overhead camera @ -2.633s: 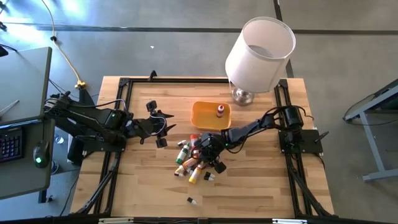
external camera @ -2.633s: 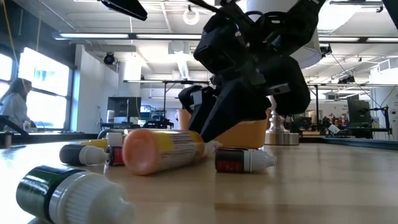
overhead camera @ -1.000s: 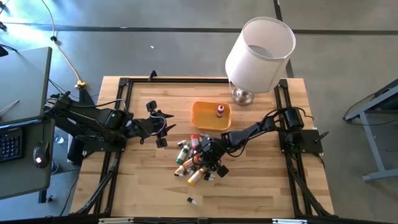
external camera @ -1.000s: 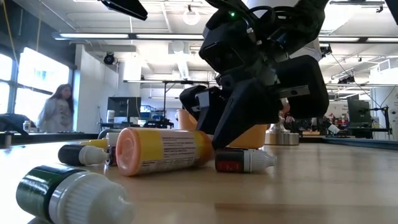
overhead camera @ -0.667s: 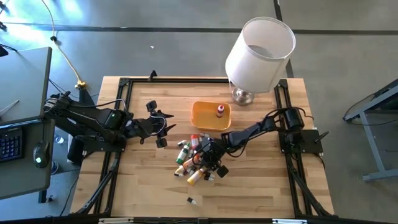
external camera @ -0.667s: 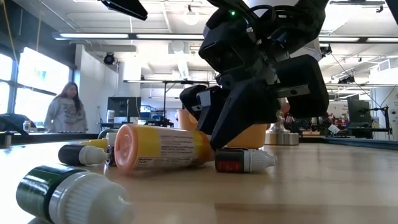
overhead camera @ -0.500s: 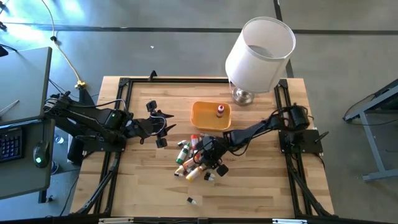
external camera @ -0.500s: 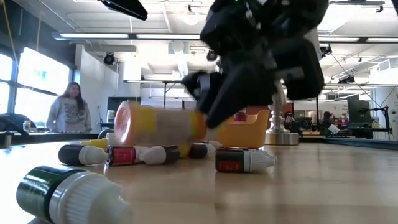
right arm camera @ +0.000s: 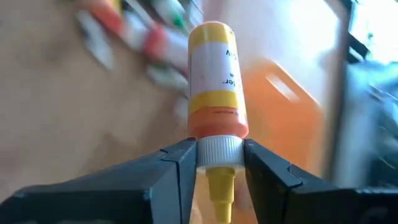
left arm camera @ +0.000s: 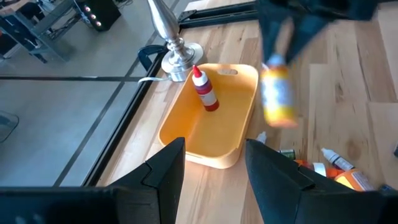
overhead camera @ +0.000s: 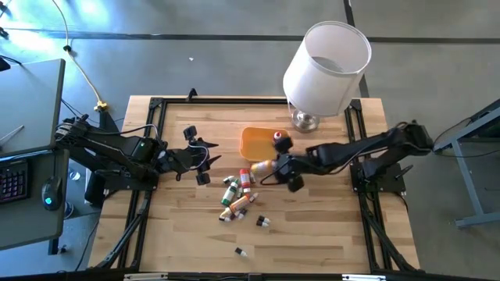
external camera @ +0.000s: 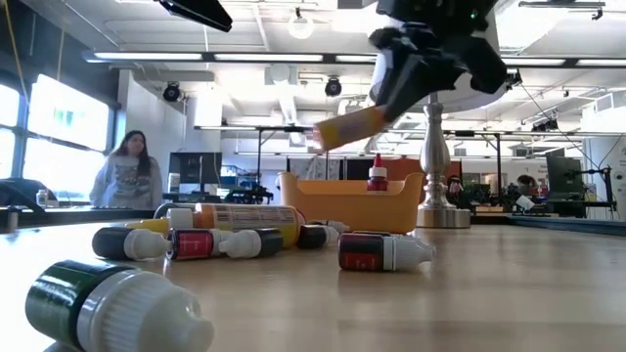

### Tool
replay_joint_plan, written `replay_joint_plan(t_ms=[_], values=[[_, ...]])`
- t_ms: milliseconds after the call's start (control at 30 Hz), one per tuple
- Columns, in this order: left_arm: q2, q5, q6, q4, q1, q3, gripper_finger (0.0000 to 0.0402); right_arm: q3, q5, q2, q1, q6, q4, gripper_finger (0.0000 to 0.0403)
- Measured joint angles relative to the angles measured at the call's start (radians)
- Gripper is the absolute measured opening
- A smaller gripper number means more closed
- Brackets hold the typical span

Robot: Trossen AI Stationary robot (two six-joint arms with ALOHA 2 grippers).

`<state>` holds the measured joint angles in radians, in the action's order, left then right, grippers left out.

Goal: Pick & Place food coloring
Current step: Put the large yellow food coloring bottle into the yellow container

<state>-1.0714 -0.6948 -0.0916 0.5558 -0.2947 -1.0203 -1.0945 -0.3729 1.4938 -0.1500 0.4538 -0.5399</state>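
My right gripper (overhead camera: 280, 167) is shut on a yellow squeeze bottle with an orange band (overhead camera: 262, 166), high above the table beside the orange tray (overhead camera: 254, 148). The bottle also shows in the low view (external camera: 350, 127) and in the left wrist view (left arm camera: 278, 94). A red bottle (overhead camera: 276, 139) stands upright in the tray. Several more small bottles (overhead camera: 237, 195) lie on their sides in a heap on the table. My left gripper (overhead camera: 205, 165) waits open at the table's left, its fingers apart (left arm camera: 211, 171). My right gripper pinches the yellow bottle's white ribbed collar (right arm camera: 217, 147), just below its yellow nozzle, between its two fingers. The fingers come from the table's right, slanting down. The bottle is lifted clear and sticks out beyond the fingertips toward the table's left, its base end (external camera: 328, 135) slightly lower.
A lamp with a white shade (overhead camera: 326, 58) and a metal foot (overhead camera: 305, 119) stands at the far right, close behind the tray. Two loose small bottles (overhead camera: 262, 222) (overhead camera: 241, 251) lie nearer the front edge. A person (external camera: 127, 176) stands in the room beyond.
My right gripper has risen from the heap of bottles with the yellow bottle and gone toward the far edge and the tray. The bottle, first lying on the table, is now lifted clear. The other bottles stay on the table.
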Motion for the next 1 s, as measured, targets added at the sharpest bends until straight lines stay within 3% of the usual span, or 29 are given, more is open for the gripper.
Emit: replay_joint_plan(t_ms=[200, 500, 700, 1000], values=[[0.0, -0.005, 0.0, -0.008, 0.0, 0.0, 0.0163, -0.125, -0.232, 0.017, 0.036, 0.108, -0.26, 0.0109], [0.0, -0.007, 0.0, -0.007, 0.0, 0.0, 0.0163, -0.194, -0.255, 0.161, 0.117, 0.416, -0.421, 0.011], [0.0, -0.006, 0.0, -0.004, 0.0, 0.0, 0.0163, -0.192, -0.448, 0.229, 0.117, 0.625, -0.428, 0.011], [0.0, -0.006, 0.0, -0.002, 0.0, 0.0, 0.0163, -0.192, -0.396, 0.308, 0.116, 0.783, -0.435, 0.011]])
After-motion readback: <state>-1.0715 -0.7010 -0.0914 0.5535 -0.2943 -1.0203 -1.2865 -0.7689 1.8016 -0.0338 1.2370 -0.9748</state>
